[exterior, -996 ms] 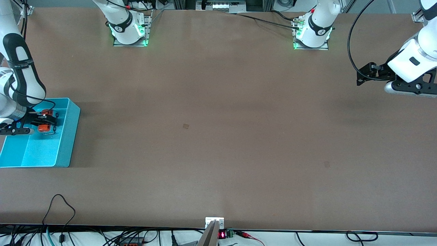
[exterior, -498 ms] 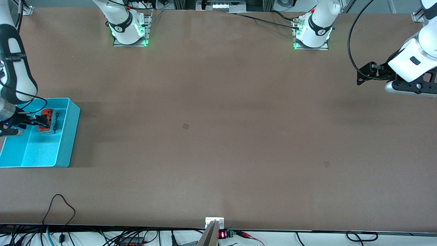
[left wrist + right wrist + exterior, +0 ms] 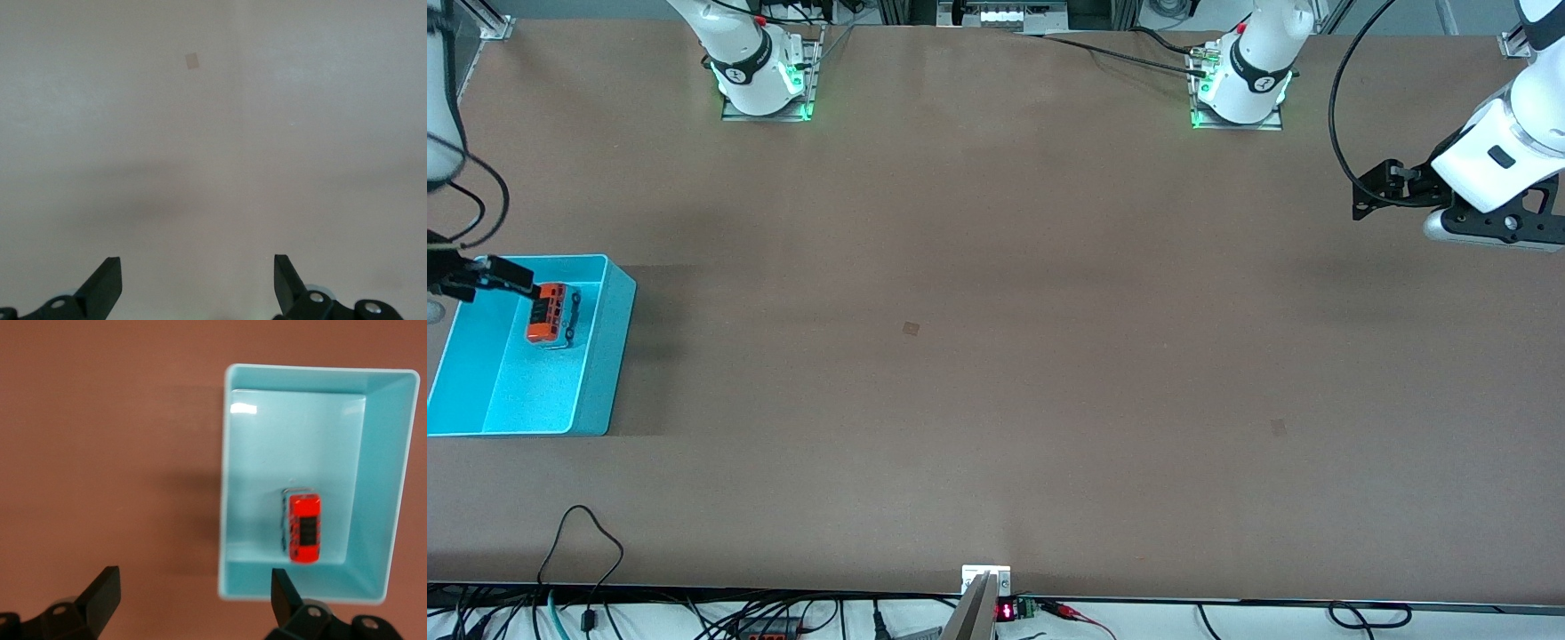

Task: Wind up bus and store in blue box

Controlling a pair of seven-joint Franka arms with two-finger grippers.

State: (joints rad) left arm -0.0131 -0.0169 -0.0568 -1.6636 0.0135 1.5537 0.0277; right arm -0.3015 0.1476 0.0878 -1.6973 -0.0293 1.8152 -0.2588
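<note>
A small orange bus (image 3: 550,313) lies alone inside the blue box (image 3: 600,356) at the right arm's end of the tabletop (image 3: 996,356). The right tool (image 3: 190,600) hangs above the box, wide and empty. The left tool (image 3: 198,283) waits, also wide. Storing looks done; next likely calls only for pulling clear.
</note>
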